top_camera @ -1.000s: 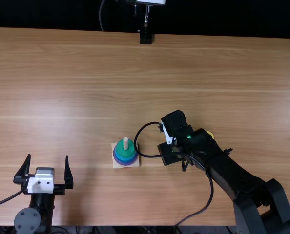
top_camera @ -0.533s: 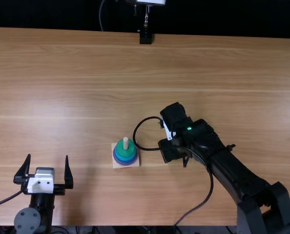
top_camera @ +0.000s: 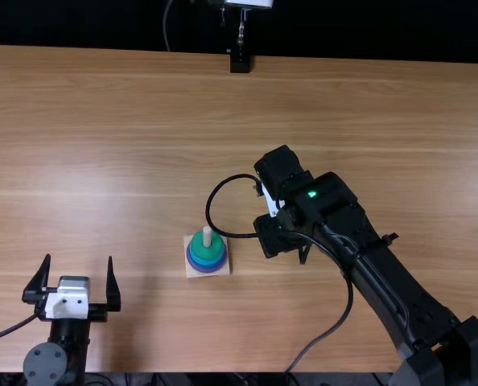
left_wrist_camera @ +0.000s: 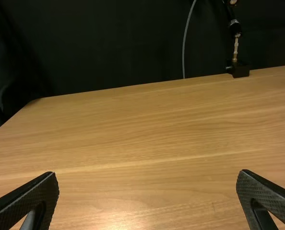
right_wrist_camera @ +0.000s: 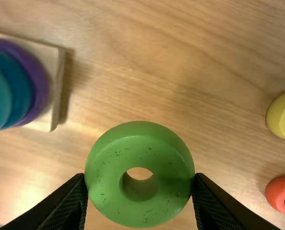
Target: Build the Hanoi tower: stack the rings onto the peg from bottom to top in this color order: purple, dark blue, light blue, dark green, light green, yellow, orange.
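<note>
Since the green ring point(right_wrist_camera: 139, 206) seems light but stiff, my right fingers point(right_wrist_camera: 68, 206) clamp its widest sides; my left fingers point(left_wrist_camera: 34, 194) gape.

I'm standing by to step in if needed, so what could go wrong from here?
The right gripper holds the light green ring by its sides; if the hole isn't lined up, the ring may catch on the tip of the peg instead of sliding down.

The right arm's looped cable runs close by the peg in the top view and might brush it.

If the base isn't fixed, which I can't tell, a push could shift it.
</note>
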`<state>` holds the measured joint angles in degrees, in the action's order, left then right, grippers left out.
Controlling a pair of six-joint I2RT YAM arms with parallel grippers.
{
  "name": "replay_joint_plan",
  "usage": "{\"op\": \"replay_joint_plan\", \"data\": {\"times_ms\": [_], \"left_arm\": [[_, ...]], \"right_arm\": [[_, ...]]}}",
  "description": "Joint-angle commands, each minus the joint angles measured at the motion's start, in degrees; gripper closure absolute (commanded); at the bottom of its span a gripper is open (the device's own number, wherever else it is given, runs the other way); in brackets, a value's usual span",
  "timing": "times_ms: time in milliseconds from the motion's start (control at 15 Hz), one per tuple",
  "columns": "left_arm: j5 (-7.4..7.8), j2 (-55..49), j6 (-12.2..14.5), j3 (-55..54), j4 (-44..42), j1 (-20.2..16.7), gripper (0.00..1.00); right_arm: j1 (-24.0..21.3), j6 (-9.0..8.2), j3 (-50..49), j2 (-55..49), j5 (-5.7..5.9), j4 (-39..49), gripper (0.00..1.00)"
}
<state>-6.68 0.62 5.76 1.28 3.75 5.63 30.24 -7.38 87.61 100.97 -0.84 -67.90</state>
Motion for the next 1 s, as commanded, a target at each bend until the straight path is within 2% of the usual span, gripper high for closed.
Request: {"op": "replay_joint_plan", "data": {"times_ms": [0, 267, 533, 933], "left_arm": [[-0.07, -0.62, 0.25, -1.28, 0.26, 0.08, 0.00], [-0.07, -0.62, 0.25, -1.28, 0.26, 0.08, 0.00], [-0.07, -0.62, 0.25, -1.28, 0.26, 0.08, 0.00], [-0.07, -0.62, 0.25, -1.28, 0.26, 0.08, 0.00]], "right_arm": [[1.84, 0.20, 4.50, -0.07, 0.21, -1.77, 1.00], [5.27, 0.31, 13.11, 0.11, 0.21, -6.94, 1.00], [9.22, -0.11, 19.53, 0.55, 0.10, -7.15, 1.00], [12.39, -0.32, 22.51, 0.55, 0.10, -6.52, 1.00]]}}
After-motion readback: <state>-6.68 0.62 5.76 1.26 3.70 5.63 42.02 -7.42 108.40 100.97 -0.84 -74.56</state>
